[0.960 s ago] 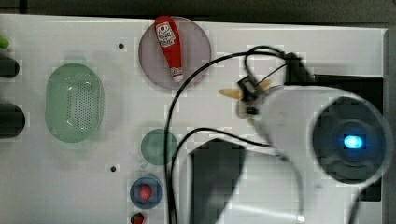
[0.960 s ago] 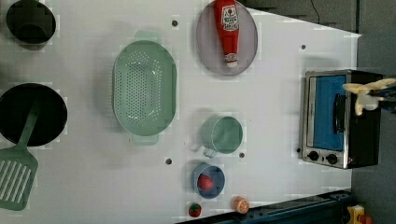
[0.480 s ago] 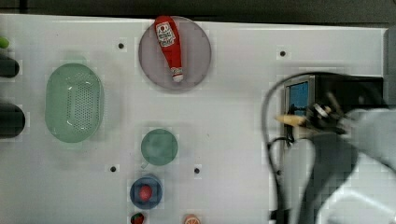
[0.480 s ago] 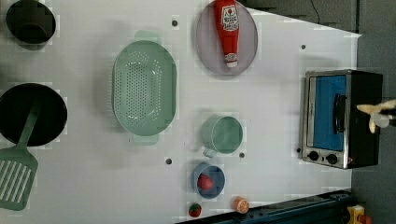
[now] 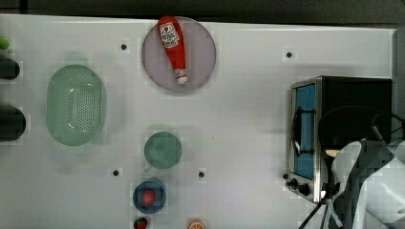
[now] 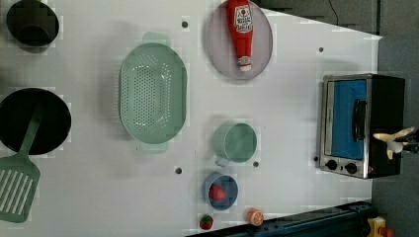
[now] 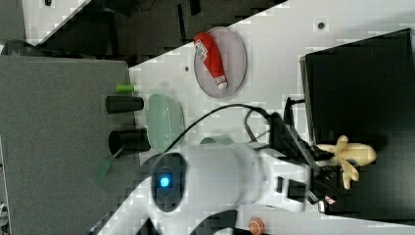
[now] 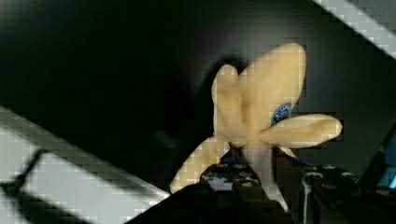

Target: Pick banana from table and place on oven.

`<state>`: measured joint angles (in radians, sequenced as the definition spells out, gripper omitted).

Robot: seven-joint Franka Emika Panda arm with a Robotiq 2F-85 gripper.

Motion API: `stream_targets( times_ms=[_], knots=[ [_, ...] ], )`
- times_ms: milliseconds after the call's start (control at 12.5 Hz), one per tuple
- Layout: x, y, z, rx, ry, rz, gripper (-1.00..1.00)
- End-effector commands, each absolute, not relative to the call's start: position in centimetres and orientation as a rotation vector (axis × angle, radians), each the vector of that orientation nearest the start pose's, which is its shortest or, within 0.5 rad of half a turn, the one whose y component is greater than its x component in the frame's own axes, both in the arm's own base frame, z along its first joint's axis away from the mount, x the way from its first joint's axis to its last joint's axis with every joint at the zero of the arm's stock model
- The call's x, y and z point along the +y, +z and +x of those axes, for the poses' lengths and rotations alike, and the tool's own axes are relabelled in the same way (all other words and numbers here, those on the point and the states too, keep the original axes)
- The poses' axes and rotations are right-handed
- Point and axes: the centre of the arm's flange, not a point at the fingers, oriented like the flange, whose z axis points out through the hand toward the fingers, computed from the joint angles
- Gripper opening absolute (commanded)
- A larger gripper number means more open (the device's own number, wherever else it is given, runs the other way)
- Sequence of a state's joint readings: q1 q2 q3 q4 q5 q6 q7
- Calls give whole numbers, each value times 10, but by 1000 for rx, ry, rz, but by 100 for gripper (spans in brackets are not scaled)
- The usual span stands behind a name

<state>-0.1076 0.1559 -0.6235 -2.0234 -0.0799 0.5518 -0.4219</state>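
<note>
Above the large white rectangular tabletop [image 5: 248, 119], the boxy black-topped toaster oven [image 7: 362, 88] with its blue glass door presents a flat, bare roof as the deposit surface. Over that roof the tool [image 7: 327, 161] is clenched on the white flesh of the small cream-yellow peeled toy banana [image 7: 350, 155], likely so that its peel settles on the roof first.

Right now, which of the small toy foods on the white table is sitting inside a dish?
The round red toy sits inside the small blue bowl. The other red fruit and the orange slice lie bare on the white table near its edge.
</note>
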Motion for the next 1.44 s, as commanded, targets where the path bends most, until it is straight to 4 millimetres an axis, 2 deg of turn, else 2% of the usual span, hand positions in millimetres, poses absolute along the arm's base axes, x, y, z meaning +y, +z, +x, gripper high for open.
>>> stream_targets(
  times_ms=[80,320,400,880,960,1040,1120,1200,1440],
  knots=[
    [-365,418,470,1447,-56,-2967,-49],
    [-362,413,472,1440,-34,-2968,-49],
    [-363,415,472,1440,-43,-2969,-43],
    [-354,412,477,1414,-17,-2978,89],
    [-351,414,479,1403,-15,-2980,100],
    [-341,421,486,1371,-28,-2989,100],
    [-321,432,498,1310,-31,-3004,100],
    [-293,445,510,1227,-6,-3017,100],
    [-171,502,535,970,-1,-3002,100]
  ],
)
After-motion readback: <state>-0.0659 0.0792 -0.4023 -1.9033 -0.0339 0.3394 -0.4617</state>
